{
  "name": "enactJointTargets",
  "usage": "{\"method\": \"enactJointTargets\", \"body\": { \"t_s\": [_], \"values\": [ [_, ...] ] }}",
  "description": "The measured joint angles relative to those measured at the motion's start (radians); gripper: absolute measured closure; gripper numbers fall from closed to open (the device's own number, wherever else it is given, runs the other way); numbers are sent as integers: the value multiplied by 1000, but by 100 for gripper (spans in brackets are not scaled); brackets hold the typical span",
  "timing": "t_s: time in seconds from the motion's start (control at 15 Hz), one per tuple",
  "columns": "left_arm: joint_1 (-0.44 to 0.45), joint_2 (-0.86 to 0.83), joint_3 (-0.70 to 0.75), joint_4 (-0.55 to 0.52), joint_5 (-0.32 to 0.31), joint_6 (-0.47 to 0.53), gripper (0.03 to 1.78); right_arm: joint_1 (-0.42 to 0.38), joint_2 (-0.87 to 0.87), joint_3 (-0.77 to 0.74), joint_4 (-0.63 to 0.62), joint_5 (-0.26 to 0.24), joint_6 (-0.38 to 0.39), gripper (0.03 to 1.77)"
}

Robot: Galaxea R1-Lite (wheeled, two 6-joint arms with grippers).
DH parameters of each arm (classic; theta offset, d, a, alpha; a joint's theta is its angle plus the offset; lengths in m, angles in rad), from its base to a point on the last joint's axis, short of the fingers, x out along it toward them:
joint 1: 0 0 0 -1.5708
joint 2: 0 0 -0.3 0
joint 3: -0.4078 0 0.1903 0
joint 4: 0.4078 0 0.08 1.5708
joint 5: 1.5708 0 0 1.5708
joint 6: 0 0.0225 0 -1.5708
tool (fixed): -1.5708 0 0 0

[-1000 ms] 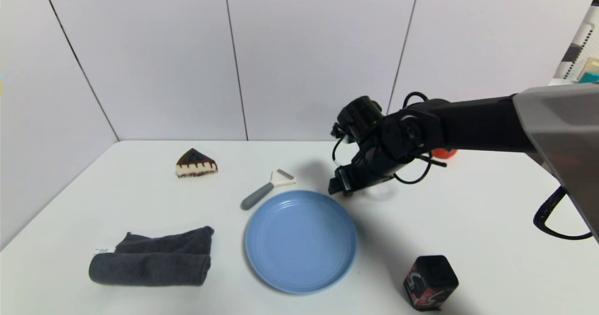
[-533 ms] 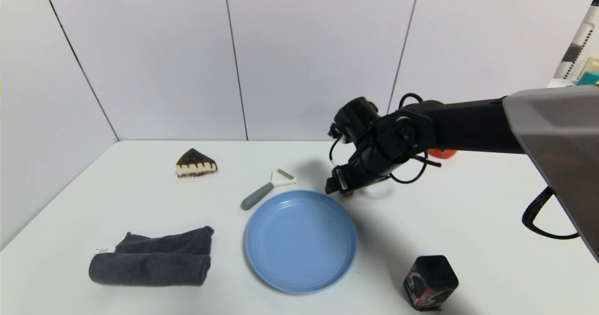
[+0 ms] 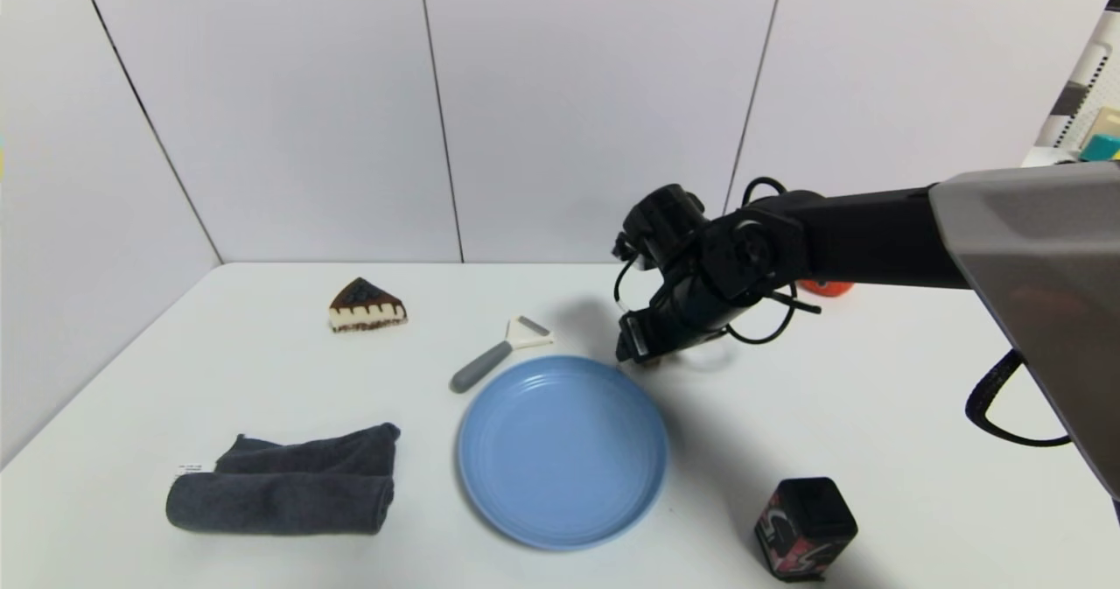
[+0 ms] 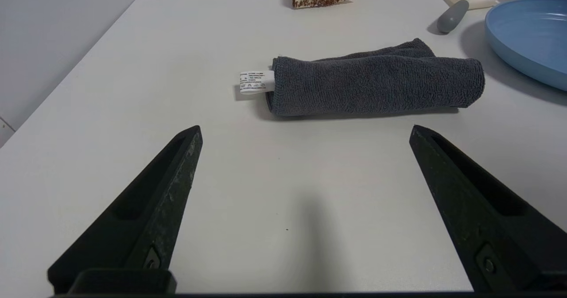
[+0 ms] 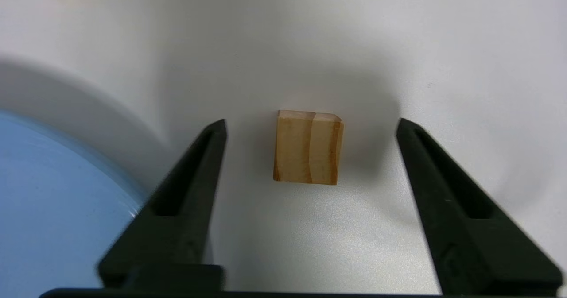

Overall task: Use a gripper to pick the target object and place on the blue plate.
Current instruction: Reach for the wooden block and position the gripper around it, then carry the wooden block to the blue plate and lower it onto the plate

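The target object, a small tan wooden cube [image 5: 308, 147], rests on the white table just beyond the far right rim of the blue plate [image 3: 562, 449]. My right gripper [image 5: 311, 123] is lowered over the cube and open, one finger on each side with a gap to both. In the head view the right gripper [image 3: 639, 353] hides the cube. The plate's edge [image 5: 44, 191] lies beside one finger. My left gripper [image 4: 304, 129] hovers open over bare table near the towel, holding nothing.
A rolled grey towel [image 3: 284, 480] lies left of the plate. A peeler [image 3: 494, 357] and a cake slice [image 3: 367, 306] sit farther back. A black-topped red patterned box [image 3: 805, 526] stands front right. A red object [image 3: 827, 287] peeks out behind the right arm.
The right arm has edged slightly to the left and settled over the spot beyond the plate's rim. Nothing else on the table has moved.
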Motion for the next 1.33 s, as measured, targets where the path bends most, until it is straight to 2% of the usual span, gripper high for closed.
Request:
{"method": "enactJointTargets", "body": {
  "t_s": [0.27, 0.33, 0.67, 0.93, 1.13, 1.33],
  "values": [
    [0, 0, 0, 0, 0, 0, 12, -2, 4, -3, -1, 0, -1, 105],
    [0, 0, 0, 0, 0, 0, 12, -3, 5, -3, -1, 0, -1, 141],
    [0, 0, 0, 0, 0, 0, 12, -4, -9, -3, -5, -6, -3, 140],
    [0, 0, 0, 0, 0, 0, 12, 20, -119, 3, -4, 7, -10, 140],
    [0, 0, 0, 0, 0, 0, 12, 86, -267, 37, -1, 64, -11, 140],
    [0, 0, 0, 0, 0, 0, 12, 195, -404, 159, -1, 127, -13, 140]
  ]
}}
